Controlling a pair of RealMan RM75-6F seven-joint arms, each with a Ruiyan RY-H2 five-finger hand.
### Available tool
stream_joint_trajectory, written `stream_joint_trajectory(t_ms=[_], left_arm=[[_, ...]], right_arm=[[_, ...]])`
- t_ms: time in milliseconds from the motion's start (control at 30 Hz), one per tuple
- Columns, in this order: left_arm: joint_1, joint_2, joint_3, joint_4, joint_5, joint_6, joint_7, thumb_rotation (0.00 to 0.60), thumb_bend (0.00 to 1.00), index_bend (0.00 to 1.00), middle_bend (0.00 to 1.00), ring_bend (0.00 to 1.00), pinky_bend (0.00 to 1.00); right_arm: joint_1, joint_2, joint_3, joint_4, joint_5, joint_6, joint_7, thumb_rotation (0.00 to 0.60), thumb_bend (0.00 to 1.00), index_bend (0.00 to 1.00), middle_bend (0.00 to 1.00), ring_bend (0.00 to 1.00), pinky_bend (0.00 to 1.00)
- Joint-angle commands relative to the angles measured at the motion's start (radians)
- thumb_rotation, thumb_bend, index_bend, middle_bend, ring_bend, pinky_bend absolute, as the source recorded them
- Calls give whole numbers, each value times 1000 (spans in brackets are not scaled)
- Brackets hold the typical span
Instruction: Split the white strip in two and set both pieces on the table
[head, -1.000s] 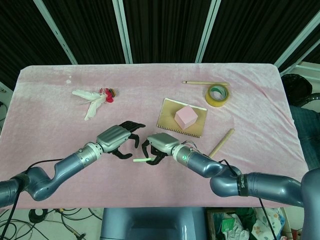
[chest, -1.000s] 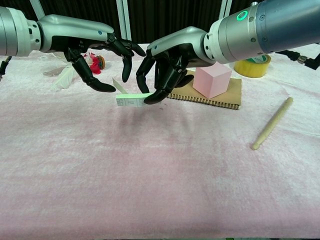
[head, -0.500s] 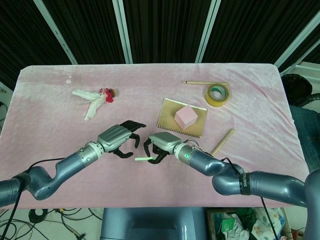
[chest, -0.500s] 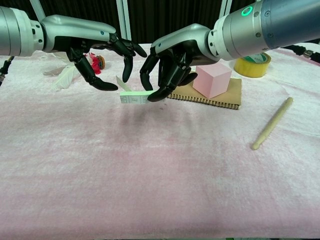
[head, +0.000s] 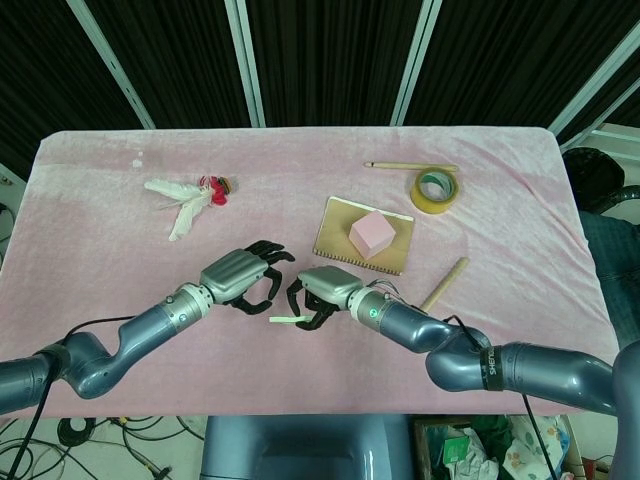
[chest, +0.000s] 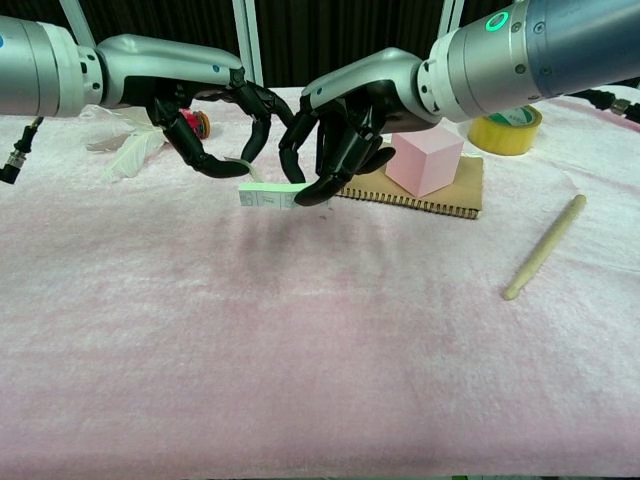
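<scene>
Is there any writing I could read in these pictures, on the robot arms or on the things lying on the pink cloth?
"SHENG…": white letters running along a black band on the right arm in the head view; the last letters are too small to read surely.
Small white paper strip held by the right hand: faint grey marks, too blurred to read.
Yellow tape roll, spiral notebook, pink cube: no writing shows.

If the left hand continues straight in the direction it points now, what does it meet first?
Probably the right hand's fingers, pinching the white strip; the left hand points past its free end. Depth between them is unclear.
</scene>
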Motion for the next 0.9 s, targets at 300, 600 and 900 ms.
stream_joint_trajectory(t_ms=[300,600,900], left_arm=[[-1,-7,3,2,-14,9,18,600,523,709,204,0,0],[12,31,30,-8,-14,4,31,600,526,711,207,0,0],[68,84,72,15,14,42,6,600,526,713,211,0,0]], right_arm=[[-3,6,-3,1,-25,-11,17,600,491,709,1000,1000,943],[-11,30,-25,10,-39,-15,25,600,497,734,1000,1000,943],[-42,74,-62,20,-58,-9,27,600,506,738,1000,1000,943]])
